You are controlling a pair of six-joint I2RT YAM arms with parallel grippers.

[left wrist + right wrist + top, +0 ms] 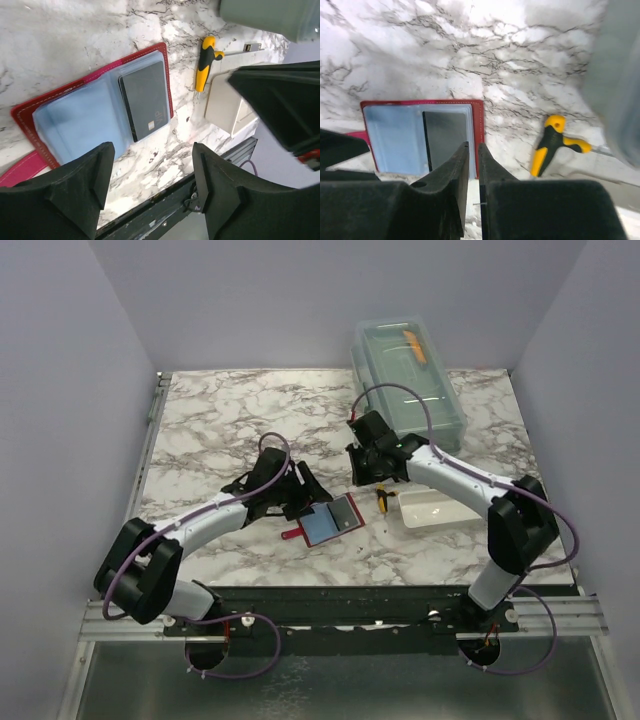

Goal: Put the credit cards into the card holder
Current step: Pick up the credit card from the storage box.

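Note:
The red card holder (320, 527) lies open on the marble table, its blue plastic sleeves facing up. A dark credit card (145, 100) sits in its right sleeve; it also shows in the right wrist view (445, 132). My left gripper (300, 498) is open and empty, just above the holder's left side (75, 125), its fingertips (102, 155) clear of it. My right gripper (372, 475) hovers behind the holder's right edge (479, 120). Its jaws are almost together, with nothing visible between them (473, 147).
A yellow and black tool (383, 500) lies right of the holder, against a white tray (435, 508). A clear plastic box (405, 370) with an orange item inside stands at the back right. The holder's pink strap (20, 170) sticks out at its left.

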